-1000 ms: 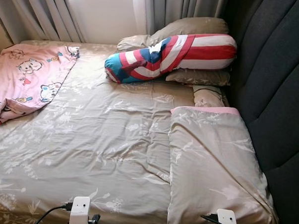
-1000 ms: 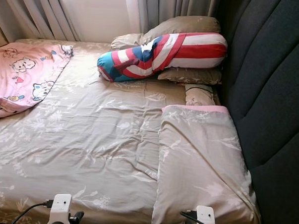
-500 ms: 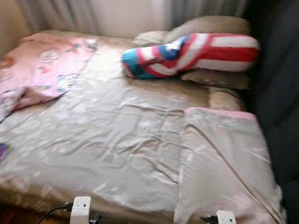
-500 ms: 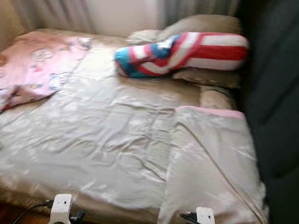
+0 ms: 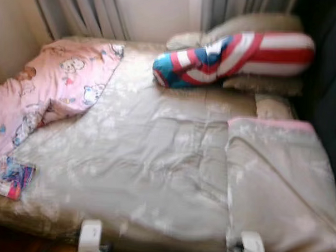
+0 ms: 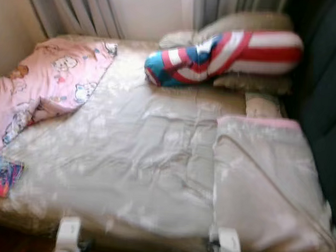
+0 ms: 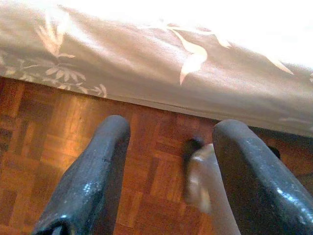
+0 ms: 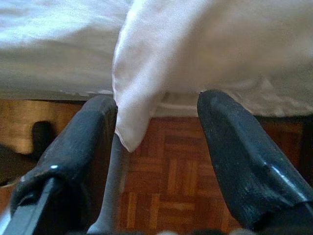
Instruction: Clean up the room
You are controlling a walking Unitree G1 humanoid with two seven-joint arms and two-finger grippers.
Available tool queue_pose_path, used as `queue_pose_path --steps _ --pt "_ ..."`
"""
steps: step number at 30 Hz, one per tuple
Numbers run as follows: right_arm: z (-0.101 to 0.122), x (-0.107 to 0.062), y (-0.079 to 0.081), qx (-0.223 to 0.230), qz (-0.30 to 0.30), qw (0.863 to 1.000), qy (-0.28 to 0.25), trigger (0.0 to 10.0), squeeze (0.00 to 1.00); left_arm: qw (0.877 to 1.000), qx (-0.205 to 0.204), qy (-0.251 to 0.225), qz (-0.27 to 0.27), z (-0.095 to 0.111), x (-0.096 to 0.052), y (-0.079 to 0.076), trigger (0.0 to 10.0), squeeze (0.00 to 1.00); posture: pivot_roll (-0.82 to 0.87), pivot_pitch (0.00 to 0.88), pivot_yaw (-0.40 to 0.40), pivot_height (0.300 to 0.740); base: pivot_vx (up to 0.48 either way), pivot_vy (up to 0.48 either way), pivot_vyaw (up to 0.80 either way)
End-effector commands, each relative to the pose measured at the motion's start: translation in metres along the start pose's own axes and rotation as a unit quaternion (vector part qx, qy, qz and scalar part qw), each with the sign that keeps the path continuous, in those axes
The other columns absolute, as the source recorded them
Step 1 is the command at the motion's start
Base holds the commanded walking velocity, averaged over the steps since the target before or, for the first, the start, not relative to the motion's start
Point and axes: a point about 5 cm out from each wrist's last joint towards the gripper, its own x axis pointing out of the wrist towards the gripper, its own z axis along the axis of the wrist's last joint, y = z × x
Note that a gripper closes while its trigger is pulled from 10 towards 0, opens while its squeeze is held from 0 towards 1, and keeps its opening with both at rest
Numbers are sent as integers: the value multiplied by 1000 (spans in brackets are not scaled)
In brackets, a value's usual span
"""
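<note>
At the near edge of the bed [image 5: 127, 174] we hold our left gripper [image 7: 166, 171] and right gripper [image 8: 156, 147] low over the parquet floor [image 7: 44, 137], both spread wide and empty; a corner of the folded beige blanket [image 5: 277, 186] hangs between the right fingers; a small colourful packet [image 5: 9, 177] lies at the near left corner; beyond it the pink blanket [image 5: 52, 93] sprawls along the left edge — and at the far edge the striped bolster [image 5: 232, 56] leans on beige pillows [image 5: 259, 82].
</note>
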Motion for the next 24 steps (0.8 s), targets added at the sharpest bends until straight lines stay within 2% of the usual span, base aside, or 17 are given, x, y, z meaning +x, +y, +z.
queue_pose_path --steps 1,8,16,24 --pt "0 1 8 4 9 1000 4 10000 0 1000 -1 9 12 -3 -1 9 10000 0 -30 89 -2 740 0 480 0" --pt "-1 1 8 6 9 1000 8 10000 0 1000 -2 9 11 -3 -1 9 10000 0 -29 88 -1 740 0 480 0" --pt "-2 -1 -7 7 1 1000 12 10000 0 1000 -5 11 11 -4 -1 9 10000 0 -27 88 -3 740 0 480 0" --pt "-2 -1 -12 8 -1 1000 13 10000 0 1000 -6 11 11 -4 -1 8 10000 0 -28 85 -6 740 0 480 0"
